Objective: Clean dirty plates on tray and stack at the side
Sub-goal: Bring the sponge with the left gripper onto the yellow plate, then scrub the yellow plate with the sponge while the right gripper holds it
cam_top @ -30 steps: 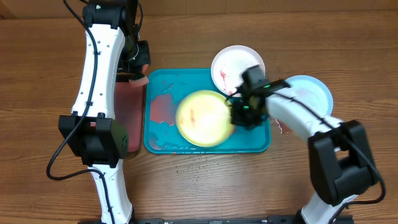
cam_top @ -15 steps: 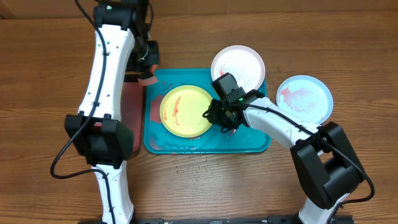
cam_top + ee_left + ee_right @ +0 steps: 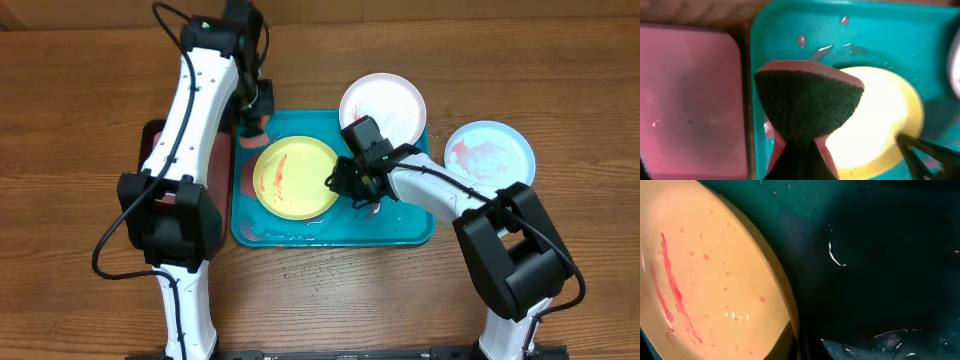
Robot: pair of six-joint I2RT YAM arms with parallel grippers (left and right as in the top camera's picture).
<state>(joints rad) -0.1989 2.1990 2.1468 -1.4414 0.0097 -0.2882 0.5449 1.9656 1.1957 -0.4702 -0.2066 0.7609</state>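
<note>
The yellow-green plate (image 3: 295,178) with red smears lies in the left half of the teal tray (image 3: 405,228). My right gripper (image 3: 346,184) is shut on its right rim; the right wrist view shows the plate (image 3: 705,275) and my fingers (image 3: 796,341) clamping its edge. My left gripper (image 3: 255,122) is shut on a pink sponge with a dark green scouring face (image 3: 807,102), held above the tray's back left corner, just beyond the plate (image 3: 875,125). The white plate (image 3: 383,105) rests at the tray's back right rim. The light blue plate (image 3: 490,158) lies on the table to the right.
A smaller pinkish-red tray (image 3: 218,190) lies against the teal tray's left side and also shows in the left wrist view (image 3: 690,95). Water drops and puddles lie on the teal tray floor (image 3: 880,255). Bare wooden table surrounds both trays.
My right gripper has drawn the yellow-green plate leftwards and set it flat in the tray. My left arm has carried the sponge rightwards from the pinkish-red tray to over the teal tray's corner.
</note>
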